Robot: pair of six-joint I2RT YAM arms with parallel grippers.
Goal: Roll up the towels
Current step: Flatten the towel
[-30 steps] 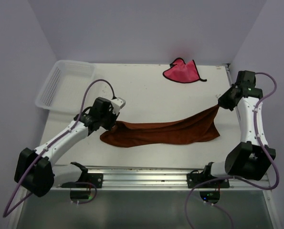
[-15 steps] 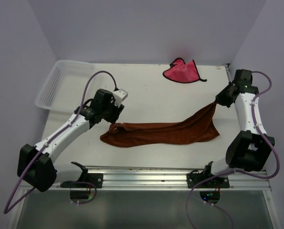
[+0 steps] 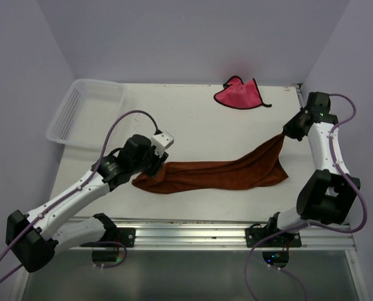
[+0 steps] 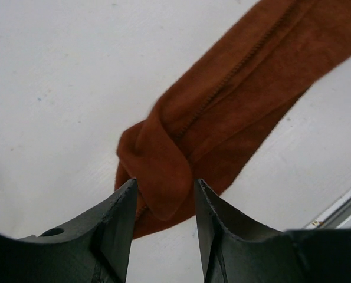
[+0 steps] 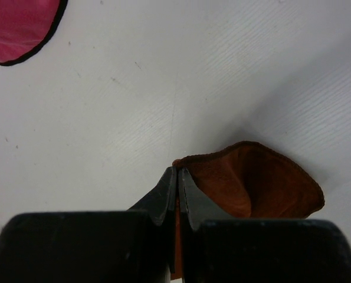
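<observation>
Top external view shows the brown towel (image 3: 217, 174) stretched as a long folded strip across the table (image 3: 192, 125), its right end lifted. The right gripper (image 3: 288, 133) is pressed together on that corner, probably to hold the strip taut. The left gripper (image 4: 163, 191) has its jaws spread on both sides of the folded left end, seemingly ready to take it for the first turn of the roll. The pink towel (image 3: 238, 94) lies well apart at the far edge.

No legible writing anywhere

Neither the rust-brown towel (image 3: 217, 172), the pink towel (image 3: 237, 94) nor the white basket (image 3: 86, 110) bears any readable text, label or number.
</observation>
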